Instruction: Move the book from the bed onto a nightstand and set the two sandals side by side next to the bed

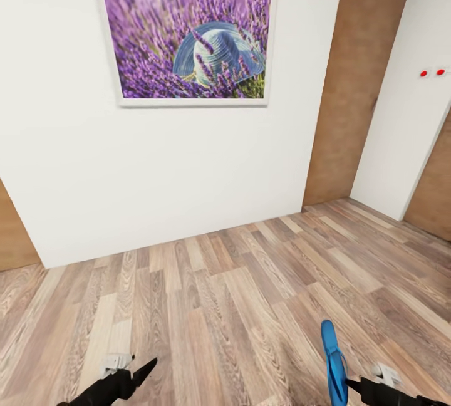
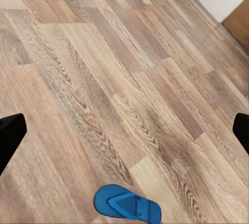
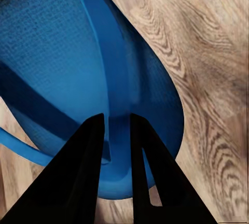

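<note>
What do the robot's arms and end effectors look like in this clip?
Both arms end in black end effectors with long, flat fingers tapering to points. The left end effector and the right end effector each carry a small pale grey boxy block near the wrist. The right fingers read as plain matte black wedges. No cables or markings are visible.

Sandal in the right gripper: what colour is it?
Bright blue sandal, best seen in the right wrist view, pinched by the right gripper.

Lavender picture [image 1: 188,29] on white wall [image 1: 156,168], plank floor [image 1: 238,293] — blue sandal [image 1: 334,362] edge-up in right gripper [image 1: 351,385], left gripper [image 1: 141,371] low.
</note>
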### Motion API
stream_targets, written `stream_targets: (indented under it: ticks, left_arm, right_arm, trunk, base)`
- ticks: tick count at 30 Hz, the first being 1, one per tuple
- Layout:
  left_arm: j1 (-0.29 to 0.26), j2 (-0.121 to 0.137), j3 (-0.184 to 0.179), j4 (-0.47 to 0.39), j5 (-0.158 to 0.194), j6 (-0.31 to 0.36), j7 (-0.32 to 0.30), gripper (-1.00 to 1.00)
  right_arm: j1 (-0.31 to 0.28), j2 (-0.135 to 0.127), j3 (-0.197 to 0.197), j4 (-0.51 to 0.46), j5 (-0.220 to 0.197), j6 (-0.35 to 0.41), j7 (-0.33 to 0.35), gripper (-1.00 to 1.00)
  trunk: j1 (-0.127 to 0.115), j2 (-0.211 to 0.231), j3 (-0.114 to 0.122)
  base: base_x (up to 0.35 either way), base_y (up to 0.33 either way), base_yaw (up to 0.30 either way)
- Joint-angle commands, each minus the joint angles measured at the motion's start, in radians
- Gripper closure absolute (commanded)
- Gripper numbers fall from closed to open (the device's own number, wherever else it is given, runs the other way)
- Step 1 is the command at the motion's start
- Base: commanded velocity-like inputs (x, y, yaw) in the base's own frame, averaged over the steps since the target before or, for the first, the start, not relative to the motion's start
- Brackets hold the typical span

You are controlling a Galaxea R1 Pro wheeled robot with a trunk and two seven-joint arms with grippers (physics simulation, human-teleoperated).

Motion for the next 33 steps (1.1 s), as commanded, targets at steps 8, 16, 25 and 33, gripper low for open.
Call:
stream_targets:
  ticks: [8, 16, 25, 33]
  left_arm:
    - [0.0, -0.039, 0.072, 0.013, 0.007, 0.007, -0.01, -1.0]
    - [0.0, -0.044, 0.075, 0.015, 0.007, 0.007, -0.009, -1.0]
    - [0.0, -0.043, 0.075, 0.015, 0.007, 0.007, -0.01, -1.0]
    - [0.0, -0.052, 0.079, 0.013, 0.008, 0.01, -0.014, -1.0]
  right_arm:
    - [-0.001, 0.003, 0.003, 0.0, -0.011, 0.009, 0.001, 1.0]
    - [-0.001, 0.005, 0.003, 0.0, -0.011, 0.008, -0.001, 1.0]
    - [-0.001, 0.007, 0.003, 0.0, -0.011, 0.007, -0.002, 1.0]
    - [-0.001, 0.007, 0.003, 0.0, -0.011, 0.007, -0.002, 1.0]
  trunk:
    - [0.0, 0.0, -0.004]
    - [0.0, 0.0, -0.005]
    - [0.0, 0.0, -0.005]
    - [0.0, 0.0, -0.005]
  base:
    - [0.0, 0.0, -0.249]
    - [0.0, 0.0, -0.278]
    - [0.0, 0.0, -0.281]
    - [0.0, 0.0, -0.281]
